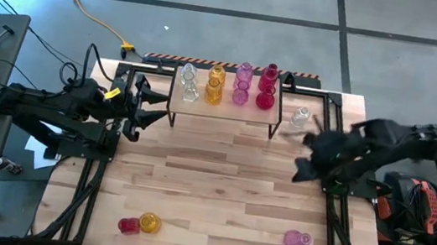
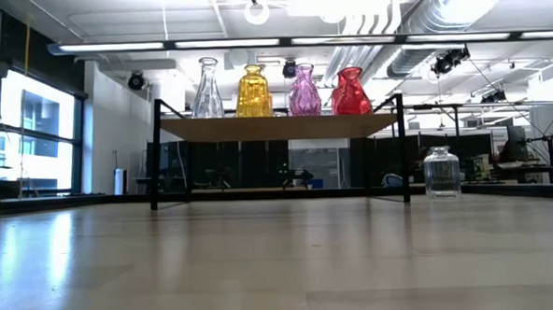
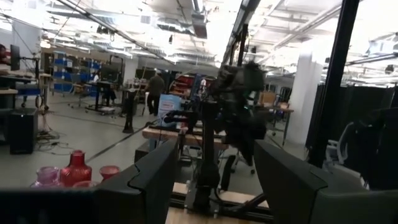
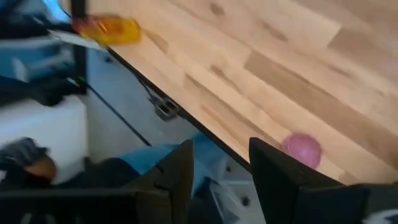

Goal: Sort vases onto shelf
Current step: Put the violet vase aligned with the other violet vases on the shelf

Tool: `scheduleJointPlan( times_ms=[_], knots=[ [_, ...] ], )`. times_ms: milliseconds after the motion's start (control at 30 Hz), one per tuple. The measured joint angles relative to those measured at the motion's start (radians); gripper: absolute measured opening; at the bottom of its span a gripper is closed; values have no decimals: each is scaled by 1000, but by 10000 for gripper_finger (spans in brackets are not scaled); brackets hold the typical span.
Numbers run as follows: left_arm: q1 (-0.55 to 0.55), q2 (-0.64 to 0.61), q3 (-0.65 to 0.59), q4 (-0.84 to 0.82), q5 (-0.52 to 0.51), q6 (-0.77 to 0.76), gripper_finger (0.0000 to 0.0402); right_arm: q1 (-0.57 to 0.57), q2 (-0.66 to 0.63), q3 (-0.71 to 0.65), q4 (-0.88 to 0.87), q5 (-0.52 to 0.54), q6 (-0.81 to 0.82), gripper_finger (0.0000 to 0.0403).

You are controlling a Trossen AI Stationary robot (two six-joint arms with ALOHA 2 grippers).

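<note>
Since eight vases already stand on the shelf (image 1: 222, 110) in clear, amber, pink and red pairs, we judge the sort approx. two-thirds done. Left to place: a clear vase (image 1: 300, 116) upright on the table (image 1: 219, 182) just beside the shelf's right end, a pink vase (image 1: 297, 239) lying near the front edge on the right, & a red vase (image 1: 129, 225) touching an amber vase (image 1: 149, 223) lying at the front left. Our right gripper (image 1: 308, 158) hangs over the table's right side, between the clear vase and the pink one, nearer the clear; its fingers are spread w/ nothing between them, and its wrist view looks down toward the pink vase and the table's front edge. Our left gripper (image 1: 143, 105) waits at the shelf's left end, fingers also parted & empty, well apart from the front-left pair. Nothing is held by either arm.
</note>
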Motion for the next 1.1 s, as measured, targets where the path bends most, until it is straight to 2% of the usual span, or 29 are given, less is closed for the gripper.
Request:
scheduleJointPlan(
  times_ms=[267, 533, 667, 900, 1100],
  knots=[
    [0, 0, 0, 1, 0, 9, 202, 241, 133, 1, -29, 31, 173, 135],
    [0, 0, 0, -2, 0, 8, 202, 452, 207, 1, -86, 33, 431, 135],
    [0, 0, 0, -5, 0, 8, 202, 541, 244, 1, -86, 73, 530, 135],
    [0, 0, 0, -5, 0, 8, 202, 628, 322, 1, -97, 102, 641, 135],
    [0, 0, 0, -5, 0, 7, 202, 664, 380, 1, -107, 73, 684, 135]
  ],
)
